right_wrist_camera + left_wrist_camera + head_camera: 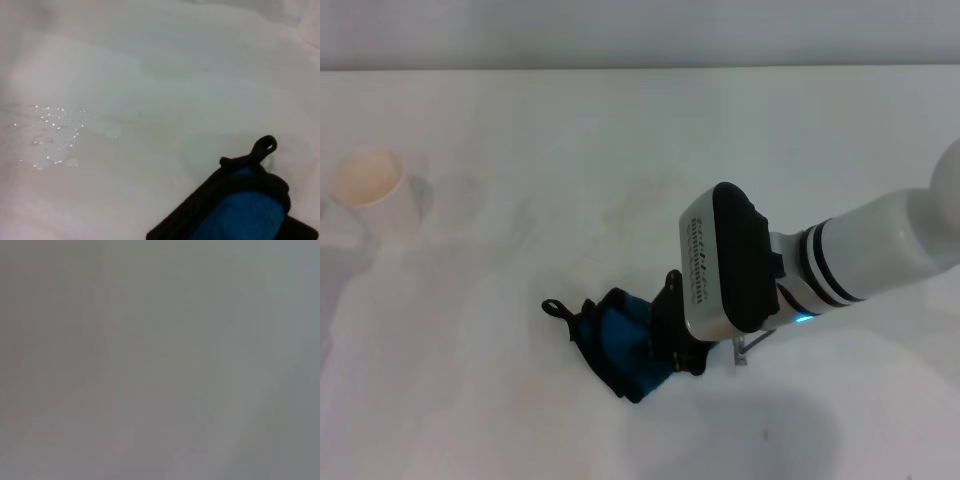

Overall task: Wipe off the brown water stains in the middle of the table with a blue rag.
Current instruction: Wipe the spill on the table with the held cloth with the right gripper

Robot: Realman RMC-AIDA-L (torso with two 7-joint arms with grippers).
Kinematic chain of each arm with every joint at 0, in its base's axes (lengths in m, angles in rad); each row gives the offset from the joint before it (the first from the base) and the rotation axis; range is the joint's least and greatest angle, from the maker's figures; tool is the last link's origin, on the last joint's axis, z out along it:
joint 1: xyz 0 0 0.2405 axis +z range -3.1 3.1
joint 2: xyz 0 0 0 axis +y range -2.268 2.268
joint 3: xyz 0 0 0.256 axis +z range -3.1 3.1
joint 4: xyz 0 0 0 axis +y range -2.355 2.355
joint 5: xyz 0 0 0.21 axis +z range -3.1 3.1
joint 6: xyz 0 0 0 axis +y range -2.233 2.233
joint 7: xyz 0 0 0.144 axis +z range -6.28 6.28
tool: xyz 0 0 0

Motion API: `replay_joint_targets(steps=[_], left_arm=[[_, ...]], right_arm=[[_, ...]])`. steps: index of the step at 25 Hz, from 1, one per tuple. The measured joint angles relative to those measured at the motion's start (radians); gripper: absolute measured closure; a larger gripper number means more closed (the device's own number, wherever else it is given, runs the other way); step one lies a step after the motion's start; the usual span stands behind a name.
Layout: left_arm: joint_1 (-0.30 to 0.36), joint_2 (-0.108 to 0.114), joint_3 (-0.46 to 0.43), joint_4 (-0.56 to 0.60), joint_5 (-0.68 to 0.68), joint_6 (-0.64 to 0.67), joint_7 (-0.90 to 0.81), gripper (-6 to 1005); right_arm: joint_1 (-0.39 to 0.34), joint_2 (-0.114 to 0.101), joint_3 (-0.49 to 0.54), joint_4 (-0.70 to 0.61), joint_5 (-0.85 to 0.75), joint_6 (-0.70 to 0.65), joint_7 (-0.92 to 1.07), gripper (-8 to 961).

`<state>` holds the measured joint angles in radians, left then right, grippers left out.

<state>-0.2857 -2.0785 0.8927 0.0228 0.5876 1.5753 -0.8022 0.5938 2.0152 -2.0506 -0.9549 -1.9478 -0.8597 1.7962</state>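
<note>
The blue rag (618,342) lies bunched on the white table (840,150), its black loop (552,307) pointing to the left. My right gripper (668,338) reaches in from the right and is shut on the rag's right side, pressing it on the tabletop. The brown water stains (645,205) show only as faint tan smears behind the rag. In the right wrist view the rag (240,212) and its loop (265,146) are close, with a thin tan film and small droplets (52,137) on the table beyond. My left gripper is out of view; its wrist view shows only plain grey.
A small cream paper cup (372,190) stands at the far left of the table. The table's back edge (640,68) runs across the top of the head view.
</note>
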Motion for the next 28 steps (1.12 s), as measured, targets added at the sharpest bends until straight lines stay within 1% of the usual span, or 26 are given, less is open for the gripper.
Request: replay_joint_targets(steps=[3, 7, 9, 13, 19, 22, 24, 28], left_arm=[[-0.001, 0.0, 0.0, 0.005, 0.001, 0.0, 0.0, 111], [-0.002, 0.0, 0.0, 0.009, 0.003, -0.002, 0.0, 112], [-0.003, 0.0, 0.0, 0.009, 0.003, -0.002, 0.0, 111], [-0.003, 0.0, 0.0, 0.009, 0.001, -0.003, 0.0, 111], [-0.003, 0.0, 0.0, 0.009, 0.001, -0.003, 0.0, 111], [-0.003, 0.0, 0.0, 0.009, 0.002, -0.003, 0.0, 111], [-0.003, 0.0, 0.0, 0.009, 0.002, -0.003, 0.0, 111], [-0.003, 0.0, 0.0, 0.009, 0.001, -0.002, 0.0, 111]], right_arm=[[-0.008, -0.001, 0.002, -0.001, 0.001, -0.033, 0.0, 882], [-0.032, 0.005, 0.002, -0.018, 0.007, -0.034, -0.001, 882], [-0.036, 0.007, -0.017, -0.027, 0.039, -0.043, -0.008, 882], [-0.032, 0.012, -0.049, -0.031, 0.135, -0.182, -0.043, 882], [-0.008, 0.013, -0.068, -0.028, 0.24, -0.246, -0.095, 882], [0.0, 0.013, -0.099, -0.024, 0.287, -0.241, -0.125, 882], [0.002, 0.013, -0.132, -0.024, 0.312, -0.214, -0.142, 883], [0.007, 0.013, -0.206, -0.024, 0.327, -0.107, -0.154, 883]])
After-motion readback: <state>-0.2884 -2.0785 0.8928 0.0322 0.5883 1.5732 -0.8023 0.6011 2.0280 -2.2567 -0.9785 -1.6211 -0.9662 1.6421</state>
